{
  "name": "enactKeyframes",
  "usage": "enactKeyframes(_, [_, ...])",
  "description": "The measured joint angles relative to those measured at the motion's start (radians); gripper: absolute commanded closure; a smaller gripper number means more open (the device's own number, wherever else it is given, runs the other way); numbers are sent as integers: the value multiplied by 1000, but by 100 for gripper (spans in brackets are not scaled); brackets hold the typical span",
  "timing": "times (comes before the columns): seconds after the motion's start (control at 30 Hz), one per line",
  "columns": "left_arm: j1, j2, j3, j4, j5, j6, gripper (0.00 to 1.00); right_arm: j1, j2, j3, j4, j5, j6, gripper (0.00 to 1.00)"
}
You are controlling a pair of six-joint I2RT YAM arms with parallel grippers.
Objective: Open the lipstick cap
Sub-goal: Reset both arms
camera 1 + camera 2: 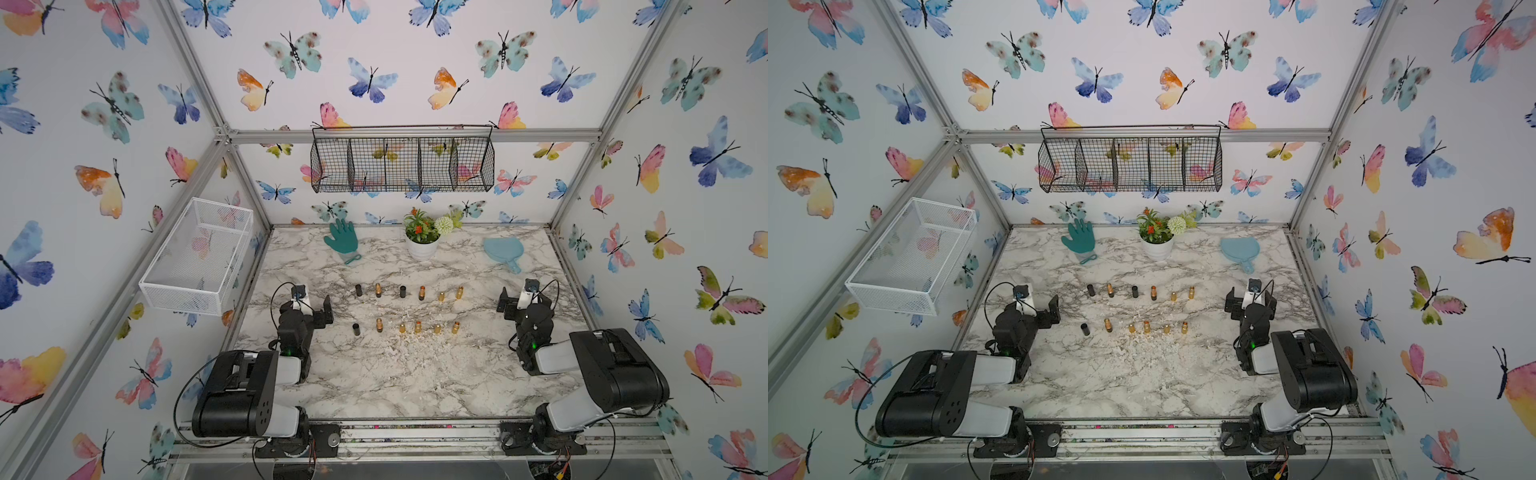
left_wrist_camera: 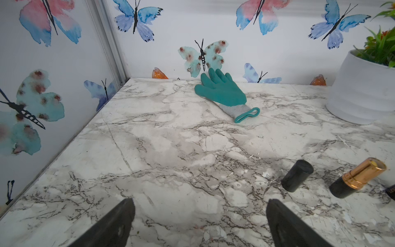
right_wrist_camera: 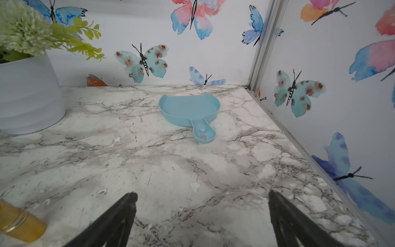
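Lipsticks [image 1: 421, 293] stood in two rows on the counter [image 1: 374, 382]; left fingers [image 2: 115, 224] and right fingers [image 3: 119, 216] were spread wide, holding nothing.

Lipsticks [image 1: 421, 293] in two rows on table [image 1: 374, 374]; left hand [image 1: 318, 307], right hand [image 1: 519, 301] flanking, touching none.

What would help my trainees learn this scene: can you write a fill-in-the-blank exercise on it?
1. The left gripper and the right gripper both have their jaws ____.
2. The lipsticks are set out on the table in ____ rows.
3. The blue dustpan lies nearer the ____ gripper.
4. The green glove lies nearer the ____ gripper.
Missing words: open; two; right; left.
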Motion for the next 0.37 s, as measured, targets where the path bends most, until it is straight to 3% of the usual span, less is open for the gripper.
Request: enactKeyframes(0.37, [0,0,3,-13,6,0,2,0,-2,-6,52,-28,-2,2])
